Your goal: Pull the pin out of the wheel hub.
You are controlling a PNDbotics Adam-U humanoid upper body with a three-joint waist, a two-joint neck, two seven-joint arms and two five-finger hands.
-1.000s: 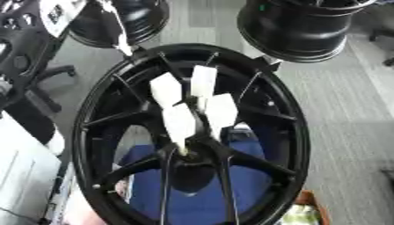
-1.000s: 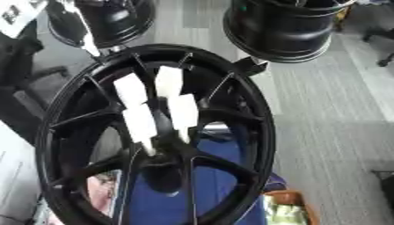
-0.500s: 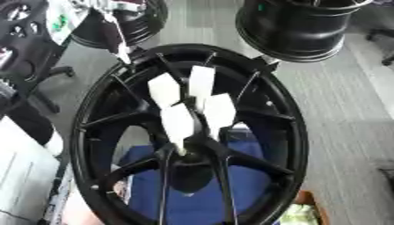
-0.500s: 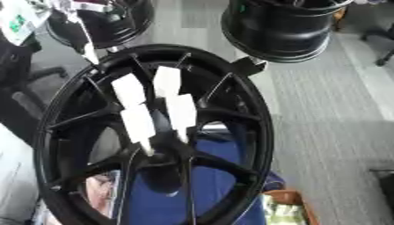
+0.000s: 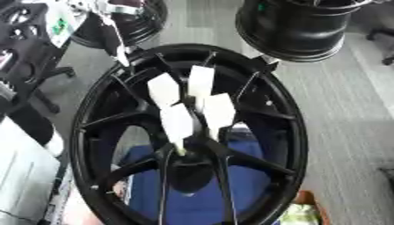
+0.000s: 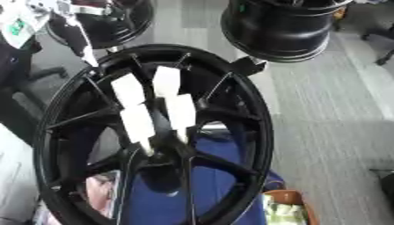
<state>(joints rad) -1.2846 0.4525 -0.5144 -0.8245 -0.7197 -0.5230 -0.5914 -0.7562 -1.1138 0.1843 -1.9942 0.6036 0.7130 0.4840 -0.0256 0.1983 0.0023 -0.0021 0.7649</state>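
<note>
Risk first: four white pins (image 5: 177, 122) are standing close together in the hub (image 5: 188, 156) of the black wheel (image 5: 291, 132), their flat white ends touching or nearly touching. Reaching in for one is likely to knock a neighbour, and a sideways pull may be jamming the pin in its hole instead of freeing it. The spokes are also crowding the approach, so my wrist may be catching on one.

My left hand (image 5: 111, 37) is coming in from the upper left corner and hanging over the far-left part of the rim, well apart from the hub. A pale tip (image 5: 123, 59) is pointing down toward the rim; I cannot tell whether it is touching it. I am holding no pin. Whether this hand is spread or closed I cannot tell. My right hand is not showing.

The wheel is lying over a blue surface (image 5: 192, 193), with another black wheel (image 5: 296, 26) just beyond its far edge.
</note>
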